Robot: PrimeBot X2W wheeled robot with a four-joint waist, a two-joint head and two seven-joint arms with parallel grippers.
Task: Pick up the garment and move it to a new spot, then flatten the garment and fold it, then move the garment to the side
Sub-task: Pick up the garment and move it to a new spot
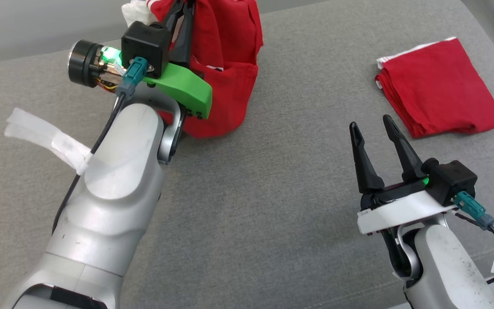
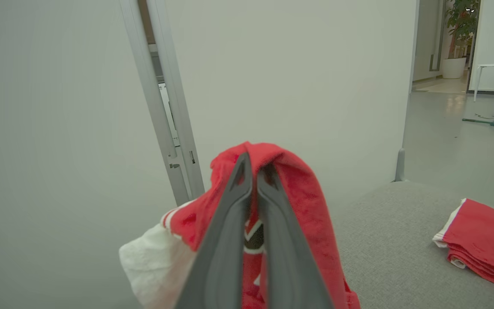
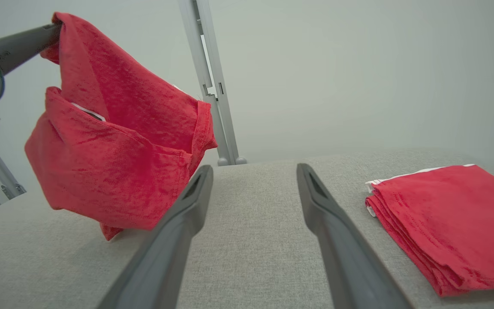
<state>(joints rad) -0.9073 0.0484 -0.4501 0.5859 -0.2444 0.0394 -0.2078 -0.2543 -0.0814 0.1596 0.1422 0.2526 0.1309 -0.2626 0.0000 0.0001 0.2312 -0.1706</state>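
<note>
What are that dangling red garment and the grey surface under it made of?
The dangling red garment looks like soft knit cotton, matte: it drapes limply with stitched hems. The grey surface seems woven upholstery fabric, matte: a fine weave grain shows.

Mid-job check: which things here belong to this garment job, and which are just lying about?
In the job: red garment, hanging from the shut left pincer; right pincer, open and empty; grey padded surface to work on.
Lying about: folded red cloth at the right of the surface; white stool, potted plant and a tool on the floor beyond.
</note>
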